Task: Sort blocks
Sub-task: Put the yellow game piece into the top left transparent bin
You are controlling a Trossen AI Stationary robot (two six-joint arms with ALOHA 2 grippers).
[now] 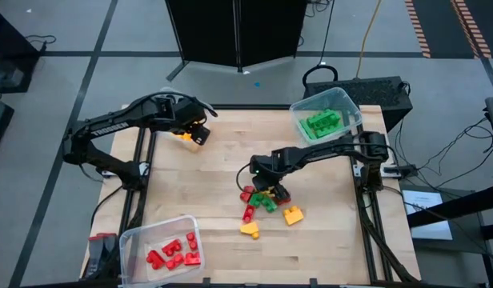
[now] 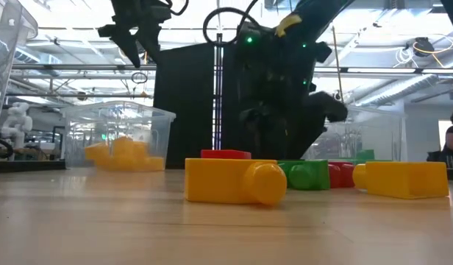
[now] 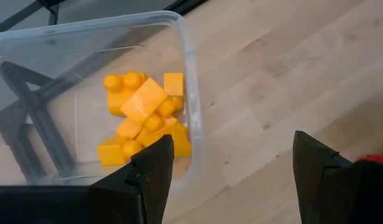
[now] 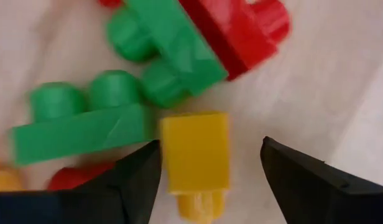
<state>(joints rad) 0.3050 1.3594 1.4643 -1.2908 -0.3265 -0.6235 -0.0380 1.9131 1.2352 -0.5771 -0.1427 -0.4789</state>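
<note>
Loose blocks lie in a pile mid-table: red [image 1: 248,194], green [image 1: 267,202] and three yellow ones [image 1: 293,214] [image 1: 250,230]. My right gripper [image 1: 272,190] hangs open just over this pile, pointing steeply down. In its wrist view its fingers [image 4: 210,180] stand on either side of a small yellow block [image 4: 194,152], next to two green blocks [image 4: 79,124] [image 4: 163,53] and a red one [image 4: 235,28]. My left gripper [image 1: 200,132] is open and empty, held high by the rim of a clear bin of yellow blocks [image 3: 145,118] at the far left.
A clear bin with green blocks [image 1: 325,118] stands at the far right corner, and a clear bin with red blocks [image 1: 162,248] at the near left corner. Bare wood lies between the pile and the bins. In the low view two yellow blocks [image 2: 230,180] [image 2: 403,179] lie nearest.
</note>
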